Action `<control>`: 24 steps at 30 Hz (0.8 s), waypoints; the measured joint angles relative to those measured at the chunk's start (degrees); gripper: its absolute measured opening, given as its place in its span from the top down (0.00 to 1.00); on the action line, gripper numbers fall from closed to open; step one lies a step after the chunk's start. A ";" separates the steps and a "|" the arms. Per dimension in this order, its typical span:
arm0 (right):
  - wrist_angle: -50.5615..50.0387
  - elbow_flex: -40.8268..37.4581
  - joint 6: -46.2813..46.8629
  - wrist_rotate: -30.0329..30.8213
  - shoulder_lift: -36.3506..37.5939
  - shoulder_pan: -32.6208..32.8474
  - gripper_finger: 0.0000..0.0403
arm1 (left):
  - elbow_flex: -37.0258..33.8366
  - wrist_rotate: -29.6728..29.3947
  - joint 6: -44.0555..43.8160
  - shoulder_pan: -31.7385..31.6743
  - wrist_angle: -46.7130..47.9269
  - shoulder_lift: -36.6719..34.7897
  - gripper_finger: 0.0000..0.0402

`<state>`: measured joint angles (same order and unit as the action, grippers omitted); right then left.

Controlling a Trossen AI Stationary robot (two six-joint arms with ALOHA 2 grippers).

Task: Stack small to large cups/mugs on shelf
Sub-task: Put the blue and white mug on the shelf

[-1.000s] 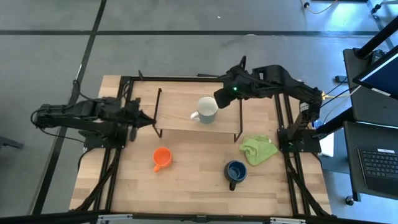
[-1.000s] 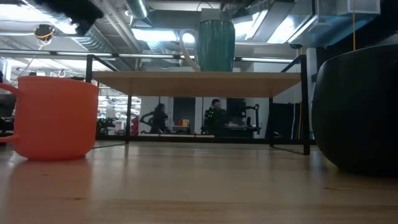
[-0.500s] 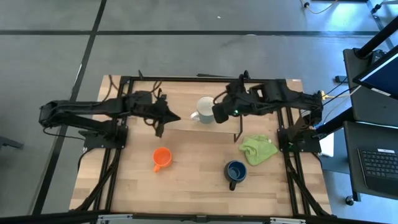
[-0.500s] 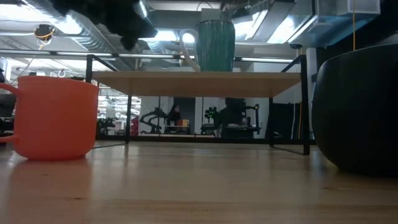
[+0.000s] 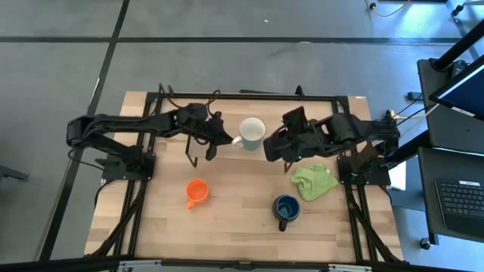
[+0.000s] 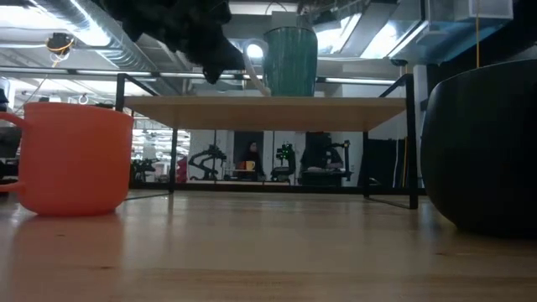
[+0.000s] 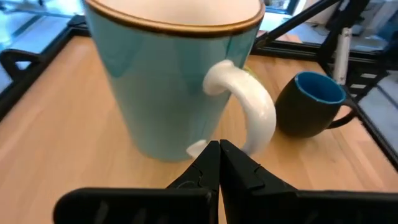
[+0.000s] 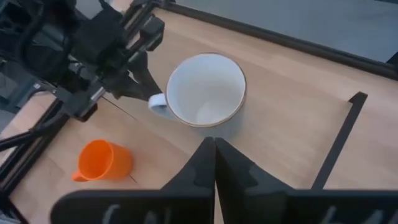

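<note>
Left gripper point(image 7: 219, 163) is sitting with its fingers pressed together, empty, its tips just beside the white handle of the large mug point(image 7: 175, 68). In the high view the left gripper point(image 5: 215, 136) is reaching over the shelf toward that handle.

Large mug point(image 5: 252, 132) is standing upright on the shelf point(image 6: 264, 111), pale teal outside and white inside. Low view is showing it on the board with nothing nested in it. Right wrist view confirms the mug is empty.

Right gripper point(image 8: 213, 163) is also closed on nothing, hanging above and just beside the large mug point(image 8: 206, 90). In the high view the right gripper point(image 5: 271, 148) is on the mug's other side, over the shelf's near edge.

Orange mug point(image 5: 197, 190) and dark blue mug point(image 5: 286, 208) are standing on the tabletop point(image 5: 234, 227), well apart from each other and off the shelf. Lime-green cloth point(image 5: 315, 181) is lying near the right arm's base.

Progress, as a judgement: the base of the stack is placed. Blue mug and orange mug are both waiting to go in, blue first.
</note>
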<state>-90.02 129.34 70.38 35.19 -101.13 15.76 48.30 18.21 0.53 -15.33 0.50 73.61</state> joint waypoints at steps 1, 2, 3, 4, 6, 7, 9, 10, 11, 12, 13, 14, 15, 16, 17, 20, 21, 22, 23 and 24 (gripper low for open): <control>0.04 -0.43 0.09 -0.03 -0.01 0.12 0.99 | 0.47 0.68 0.02 0.00 -0.32 0.67 1.00; 0.08 -0.88 0.26 -0.06 -0.01 0.16 0.99 | 0.96 1.20 0.03 0.00 -0.72 1.28 1.00; 0.04 -1.41 0.96 -0.08 -0.01 0.16 0.99 | 1.44 1.78 0.01 0.03 -0.73 1.82 1.00; 0.05 -2.08 1.51 -0.09 0.01 0.16 0.98 | 1.90 2.43 0.01 0.14 -0.73 2.36 1.00; 0.01 -3.30 2.41 -0.29 -0.03 0.16 0.98 | 2.80 2.63 0.01 0.45 -1.10 3.54 1.00; 0.02 -3.87 2.99 -0.56 -0.04 0.16 0.98 | 3.11 2.67 0.01 0.60 -1.25 3.92 1.00; 0.00 -4.79 3.58 -1.34 -0.03 0.16 0.98 | 4.00 2.72 0.01 0.79 -2.30 4.83 1.00; 0.02 -5.37 4.16 -1.64 -0.01 0.22 0.97 | 4.50 2.74 0.02 0.79 -2.81 5.32 1.00; 0.00 -5.93 4.48 -1.72 -0.02 0.38 0.97 | 4.75 2.82 0.01 0.79 -2.91 5.80 1.00; 0.04 -6.47 4.64 -1.72 -0.04 0.61 0.97 | 5.22 2.97 0.02 0.79 -2.86 6.39 1.00; 0.11 -6.91 4.86 -1.76 -0.04 0.79 0.97 | 5.67 2.94 0.04 0.79 -3.05 7.04 1.00; 0.08 -7.21 5.64 -1.82 -0.04 1.04 0.97 | 6.05 3.00 0.05 0.79 -3.24 7.75 1.00; 0.18 -7.58 6.12 -1.83 -0.02 1.28 0.97 | 6.47 3.22 0.03 0.78 -3.45 8.35 1.00; 0.18 -7.88 6.62 -1.81 -0.01 1.49 0.97 | 6.69 3.80 0.01 0.76 -3.67 8.97 1.00; 0.22 -8.17 7.11 -1.81 -0.01 1.77 0.97 | 7.12 4.45 -0.03 0.76 -4.11 9.74 1.00; 0.46 -8.90 7.76 -1.34 -0.03 2.52 0.97 | 8.30 5.33 -0.26 0.81 -4.81 11.79 1.00; 0.50 -8.96 8.19 -0.95 -0.02 2.76 0.97 | 8.79 5.53 -0.33 0.82 -4.98 12.45 1.00; 0.46 -8.98 8.77 -0.58 -0.04 2.98 0.97 | 9.20 5.62 -0.35 0.87 -4.91 12.99 1.00; 0.46 -8.98 9.02 -0.17 -0.02 3.21 0.97 | 9.83 5.70 -0.33 1.01 -4.92 13.59 1.00; 0.44 -8.98 9.18 0.28 -0.02 3.34 0.97 | 10.35 5.82 -0.32 1.17 -5.01 14.07 1.00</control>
<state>-89.58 120.36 79.55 35.47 -101.15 19.10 58.64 24.03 0.20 -14.16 -4.51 87.68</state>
